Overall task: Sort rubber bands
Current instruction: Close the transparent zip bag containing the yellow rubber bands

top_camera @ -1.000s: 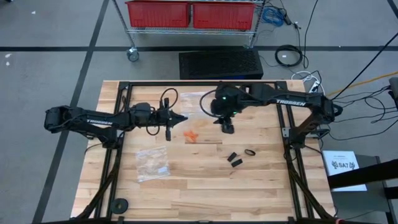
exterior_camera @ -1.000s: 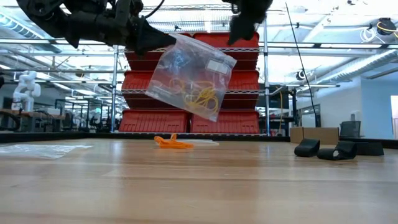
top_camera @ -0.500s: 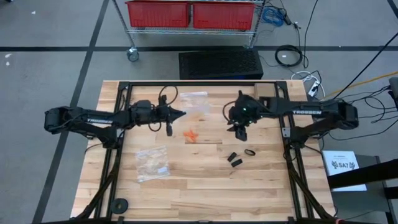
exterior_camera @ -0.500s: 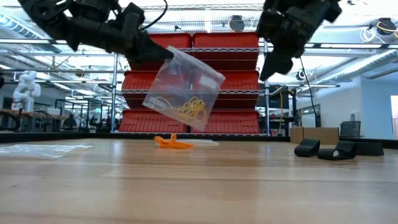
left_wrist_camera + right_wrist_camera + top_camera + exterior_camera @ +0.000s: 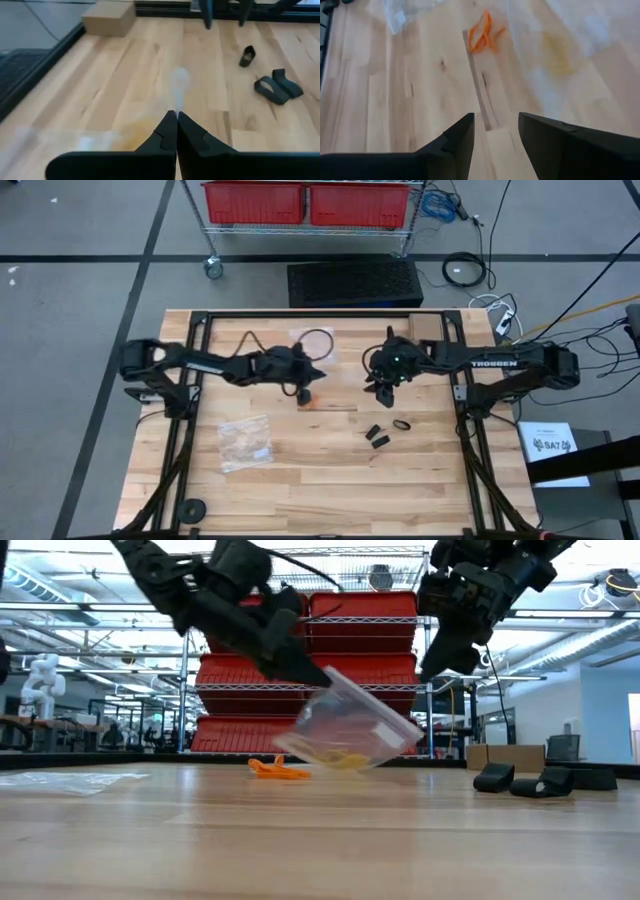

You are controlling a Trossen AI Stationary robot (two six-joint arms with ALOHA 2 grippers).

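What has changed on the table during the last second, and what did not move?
The left claw, shut on the clear plastic zip bag with yellow rubber bands, swung toward the table middle and lowered the bag almost onto the wood. The open right claw pulled back toward its own side, away from the bag. The orange rubber bands, black rubber bands and flat clear bag stayed.

High view straight down over the whole surface (image 5: 300, 480), low view level at its edge facing red bins (image 5: 360, 670), each wrist view close above the wood, all but the left wrist view sharing the orange rubber bands (image 5: 484, 34)
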